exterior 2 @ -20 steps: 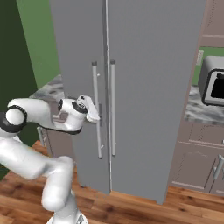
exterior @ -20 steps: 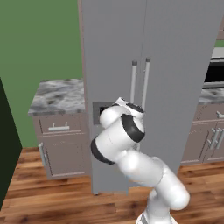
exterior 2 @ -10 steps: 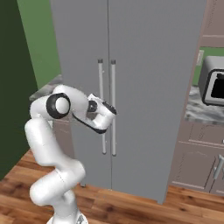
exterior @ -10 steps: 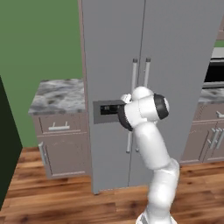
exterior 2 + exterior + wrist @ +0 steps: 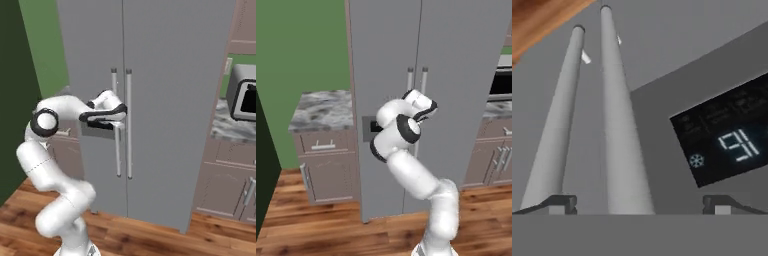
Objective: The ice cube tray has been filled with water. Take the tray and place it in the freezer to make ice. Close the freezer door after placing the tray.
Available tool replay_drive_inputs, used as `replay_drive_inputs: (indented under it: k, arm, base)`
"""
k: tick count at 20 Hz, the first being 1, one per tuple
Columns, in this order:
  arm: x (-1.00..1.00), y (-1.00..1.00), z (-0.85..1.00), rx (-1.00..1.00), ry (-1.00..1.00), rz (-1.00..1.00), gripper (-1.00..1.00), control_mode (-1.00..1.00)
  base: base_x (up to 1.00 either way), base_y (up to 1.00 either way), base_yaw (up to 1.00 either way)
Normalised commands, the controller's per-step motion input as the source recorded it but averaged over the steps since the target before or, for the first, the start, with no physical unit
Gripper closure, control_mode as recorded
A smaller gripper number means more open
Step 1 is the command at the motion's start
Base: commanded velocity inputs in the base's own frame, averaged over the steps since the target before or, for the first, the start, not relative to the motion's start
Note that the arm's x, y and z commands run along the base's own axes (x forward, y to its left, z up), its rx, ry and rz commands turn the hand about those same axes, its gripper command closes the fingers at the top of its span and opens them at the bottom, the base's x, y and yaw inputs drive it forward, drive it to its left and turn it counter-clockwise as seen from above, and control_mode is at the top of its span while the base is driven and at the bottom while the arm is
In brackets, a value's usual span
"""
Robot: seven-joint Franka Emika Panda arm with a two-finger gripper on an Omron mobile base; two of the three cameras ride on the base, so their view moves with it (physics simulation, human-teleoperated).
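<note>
None of the job is done yet. The gripper point(image 5: 120, 116) is reaching with its jaws wide open and holding nothing, and the handle point(image 5: 619, 135) of the freezer door point(image 5: 383, 75) is sitting between them. Both fridge doors are shut now, so I cannot tell what is inside the freezer. I cannot see the ice cube tray anywhere.

The arm hides most of the freezer door's point(image 5: 383, 60) dispenser recess point(image 5: 369, 131) (display digits readable in the hand view).
</note>
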Motion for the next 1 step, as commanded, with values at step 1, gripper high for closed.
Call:
replay_drive_inputs:
  k: [1]
  arm:
    - [1.00, 0.04, 0.05, 0.00, 0.52, 0.00, -1.00, -1.00]
  base:
    - [0.00, 0.00, 0.00]
